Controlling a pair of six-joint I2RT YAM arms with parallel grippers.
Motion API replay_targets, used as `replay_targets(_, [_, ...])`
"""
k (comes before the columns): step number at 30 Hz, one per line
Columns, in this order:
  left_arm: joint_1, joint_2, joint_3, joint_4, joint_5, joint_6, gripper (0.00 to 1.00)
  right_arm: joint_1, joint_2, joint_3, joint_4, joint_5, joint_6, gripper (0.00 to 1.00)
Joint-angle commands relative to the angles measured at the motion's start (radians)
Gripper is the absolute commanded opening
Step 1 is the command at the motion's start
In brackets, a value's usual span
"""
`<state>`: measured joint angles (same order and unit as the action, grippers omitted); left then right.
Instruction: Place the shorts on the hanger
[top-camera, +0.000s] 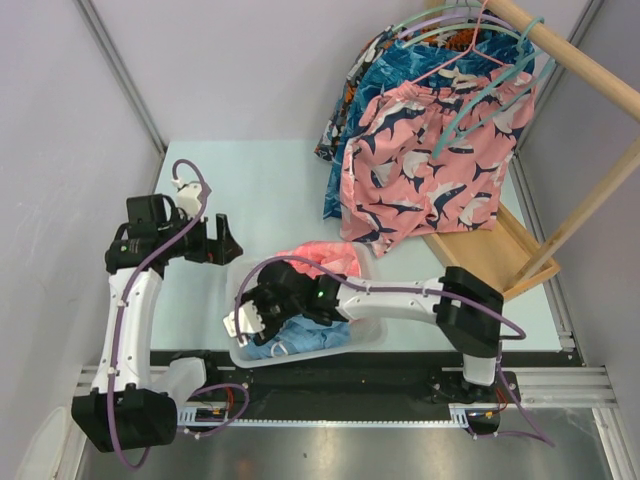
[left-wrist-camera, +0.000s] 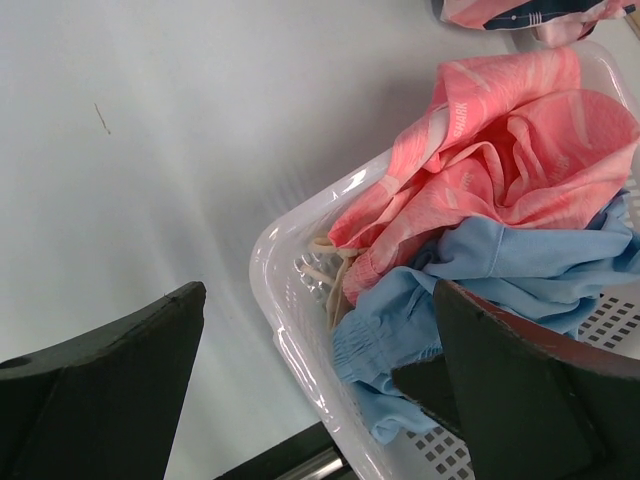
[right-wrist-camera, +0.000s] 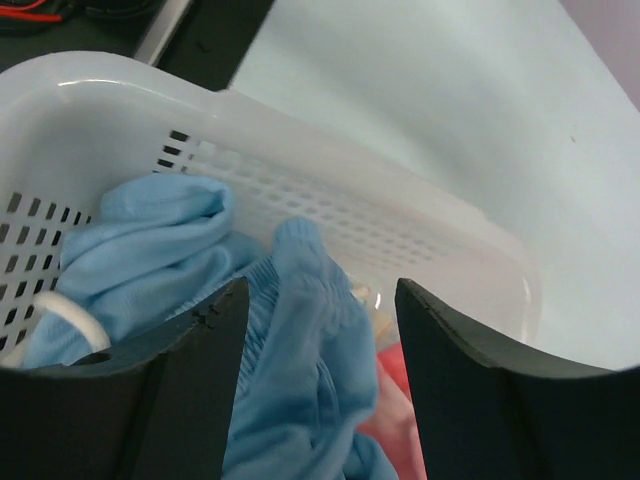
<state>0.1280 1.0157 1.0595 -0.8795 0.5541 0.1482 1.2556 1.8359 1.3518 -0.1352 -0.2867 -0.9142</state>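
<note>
While the right gripper (right-wrist-camera: 322, 300) is down inside the white basket (right-wrist-camera: 350, 210), its jaws stand part-way apart astride a raised fold of the shorts (right-wrist-camera: 300, 330), with no pinch visible. The left gripper (top-camera: 225, 240) hangs released and empty just beside the basket's left end. One basket holds two pairs: the light blue shorts at its near end, and salmon-pink shorts (left-wrist-camera: 510, 140) heaped against them on the far side, which the right wrist view barely shows. Only the overhead view takes in the hanger (top-camera: 485, 103), well apart on a wooden rail (top-camera: 580, 60) at the far right. It hangs across shark-print shorts (top-camera: 420, 170), with darker patterned garments (top-camera: 350, 100) crowded behind.
</note>
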Motion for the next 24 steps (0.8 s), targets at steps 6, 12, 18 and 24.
replay_targets(6, [0.012,-0.043,0.031,-0.026,-0.02,0.007,1.0,0.021,0.132,0.06,0.02,0.017,-0.135,0.63])
replay_targets(12, [0.012,-0.048,0.01,-0.027,-0.019,0.024,1.0,0.022,0.195,0.084,0.029,0.075,-0.164,0.58])
replay_targets(18, [0.012,-0.029,0.016,-0.012,0.001,0.025,1.0,0.001,0.162,0.147,-0.035,0.096,-0.12,0.17])
replay_targets(24, [0.012,-0.006,0.025,0.017,0.004,0.01,1.0,-0.057,0.079,0.254,-0.09,0.095,0.013,0.0])
